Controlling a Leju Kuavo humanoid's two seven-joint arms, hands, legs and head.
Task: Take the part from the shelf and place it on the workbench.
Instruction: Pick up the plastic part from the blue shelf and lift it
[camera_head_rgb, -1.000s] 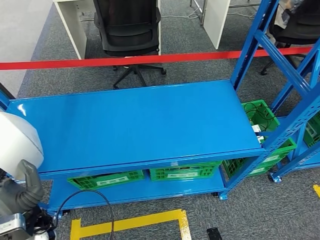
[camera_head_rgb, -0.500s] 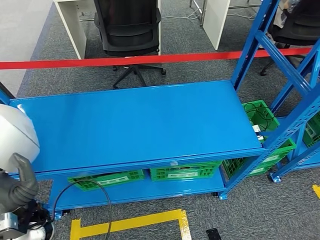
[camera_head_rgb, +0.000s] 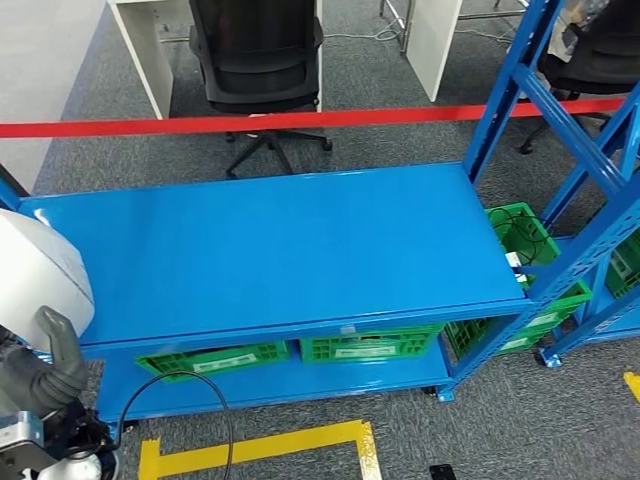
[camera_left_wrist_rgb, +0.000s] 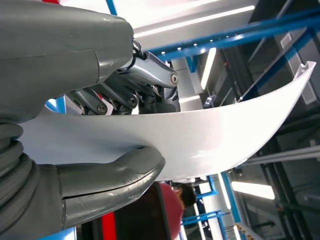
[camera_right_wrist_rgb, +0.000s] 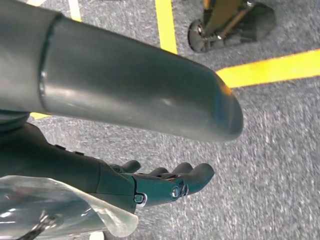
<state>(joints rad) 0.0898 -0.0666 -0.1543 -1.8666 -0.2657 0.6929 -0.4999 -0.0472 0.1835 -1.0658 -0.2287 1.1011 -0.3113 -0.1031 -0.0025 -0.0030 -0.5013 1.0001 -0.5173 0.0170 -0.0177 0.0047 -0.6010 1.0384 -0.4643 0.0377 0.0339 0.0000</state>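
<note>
My left hand (camera_head_rgb: 47, 372) holds a white curved part (camera_head_rgb: 36, 278) at the lower left, just in front of the left end of the blue workbench top (camera_head_rgb: 287, 240). In the left wrist view the part (camera_left_wrist_rgb: 211, 135) is a long, smooth white shell, pinched between the grey thumb (camera_left_wrist_rgb: 113, 175) on one side and the darker fingers (camera_left_wrist_rgb: 147, 75) on the other. My right hand (camera_right_wrist_rgb: 166, 185) hangs over the grey carpet with its fingers stretched out and nothing in it.
Green crates (camera_head_rgb: 362, 345) sit on the lower shelf under the bench top. Blue rack uprights (camera_head_rgb: 589, 190) rise at the right over another green crate (camera_head_rgb: 521, 230). A red tape (camera_head_rgb: 302, 120) and an office chair (camera_head_rgb: 256, 60) lie beyond. Yellow floor lines (camera_head_rgb: 264, 445) mark the carpet.
The left hand with the white part moved slightly up and to the left, then came back to the right. The whole view shifted slightly.
</note>
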